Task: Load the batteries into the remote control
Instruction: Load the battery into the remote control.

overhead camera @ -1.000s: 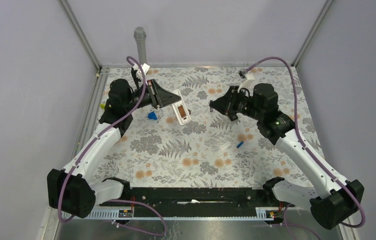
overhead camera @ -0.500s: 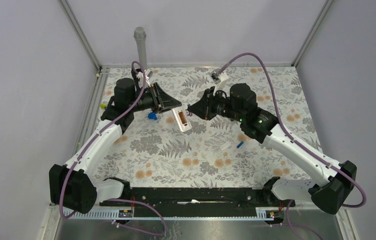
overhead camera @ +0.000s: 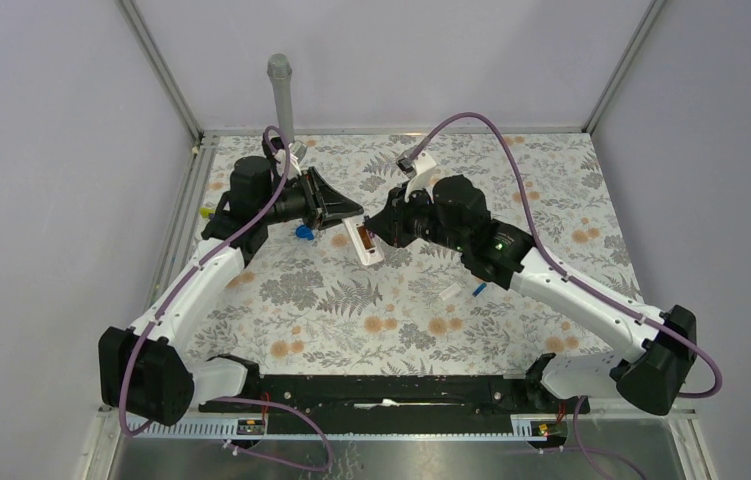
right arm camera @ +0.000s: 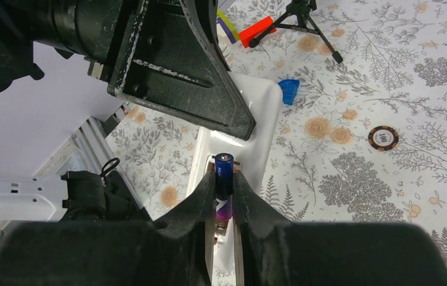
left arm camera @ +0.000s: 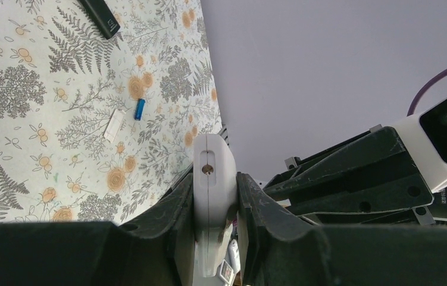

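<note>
Over the remote point(overhead camera: 364, 241) clamped in the left hand point(overhead camera: 349, 212), the right hand point(overhead camera: 376, 228) pinches a blue battery point(right arm camera: 223, 173).

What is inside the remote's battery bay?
A blue battery, pinched by the right gripper, sits at the open bay of the remote. It and the fingers hide part of the bay floor.

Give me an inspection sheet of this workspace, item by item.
Surface: floral mat, flat.
Job's things: white remote clamped in left pincer; blue battery in right pincer, over the remote; second blue battery loose on mat.
Clutter: blue blob piece, poker chip, black tripod, orange-red piece, black remote, white cover.
Pincers: both shut on their loads.
Cables: purple cable arcs above each arm; no snag seen.
Surroundings: grey walls, metal frame, grey post.
</note>
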